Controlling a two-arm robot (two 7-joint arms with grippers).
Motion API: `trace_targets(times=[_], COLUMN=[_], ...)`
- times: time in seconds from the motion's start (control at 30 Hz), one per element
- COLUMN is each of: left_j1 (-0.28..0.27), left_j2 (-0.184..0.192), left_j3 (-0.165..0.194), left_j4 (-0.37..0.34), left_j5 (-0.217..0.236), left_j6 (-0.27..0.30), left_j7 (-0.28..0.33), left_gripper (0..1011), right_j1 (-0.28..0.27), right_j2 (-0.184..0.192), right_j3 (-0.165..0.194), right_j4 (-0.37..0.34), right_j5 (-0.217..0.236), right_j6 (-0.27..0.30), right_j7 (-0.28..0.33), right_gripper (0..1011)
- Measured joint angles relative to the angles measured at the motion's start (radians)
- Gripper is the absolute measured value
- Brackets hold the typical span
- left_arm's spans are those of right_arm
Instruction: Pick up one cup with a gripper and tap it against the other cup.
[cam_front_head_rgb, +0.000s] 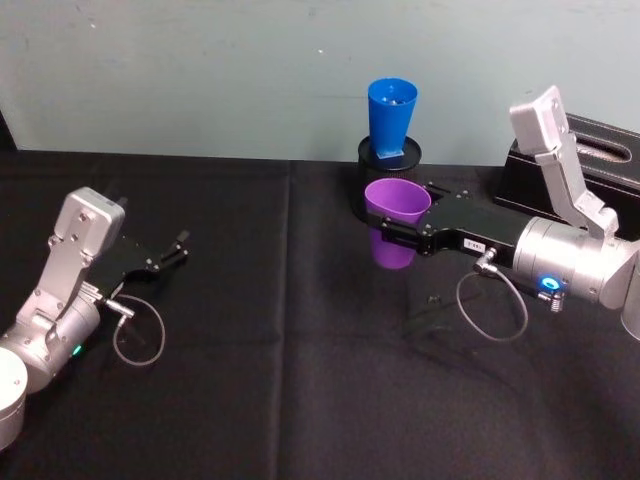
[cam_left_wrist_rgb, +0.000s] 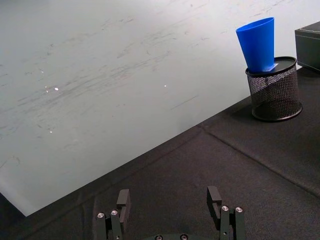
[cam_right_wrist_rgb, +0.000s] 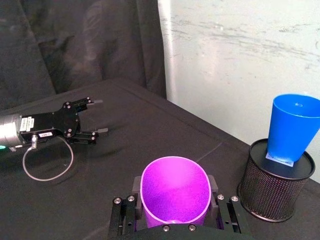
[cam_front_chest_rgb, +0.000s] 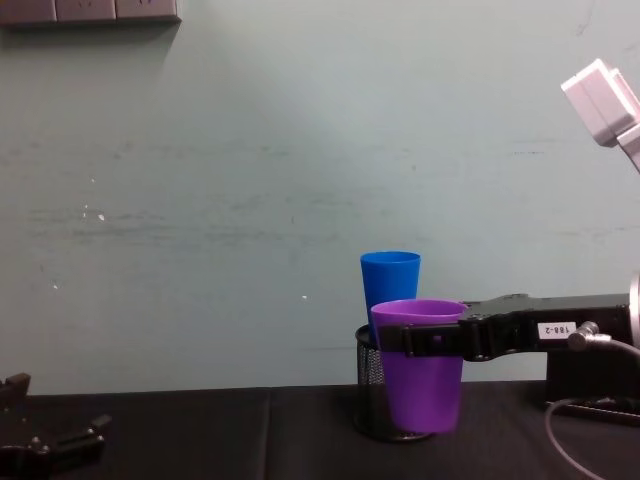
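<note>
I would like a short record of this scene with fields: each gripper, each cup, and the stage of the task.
right gripper: shut on purple cup, held above the table
purple cup: upright, lifted, near the blue cup
blue cup: standing on the black mesh pen holder
left gripper: open, idle, low at the left
stage: cup lifted; contact cannot be told

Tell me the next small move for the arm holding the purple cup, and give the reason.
Probably ease the right gripper forward toward the wall, until the purple cup touches the blue cup. The gripper holds the purple cup upright, lifted off the table, in front of the mesh pen holder where the blue cup stands upright. The right wrist view shows a gap between the cups. The left gripper lies idle, open.
</note>
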Motion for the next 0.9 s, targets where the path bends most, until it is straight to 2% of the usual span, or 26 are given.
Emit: trace_targets(times=[0.9], left_j1=[0.0], left_j2=[0.0], left_j3=[0.0], left_j4=[0.0], left_j5=[0.0], left_j6=[0.0], left_j7=[0.0], left_gripper=[1005], right_j1=[-0.001], right_j2=[0.0], right_j3=[0.002], right_j4=[0.0], right_j5=[-0.003], right_j6=[0.0], right_j7=[0.001], right_gripper=[726])
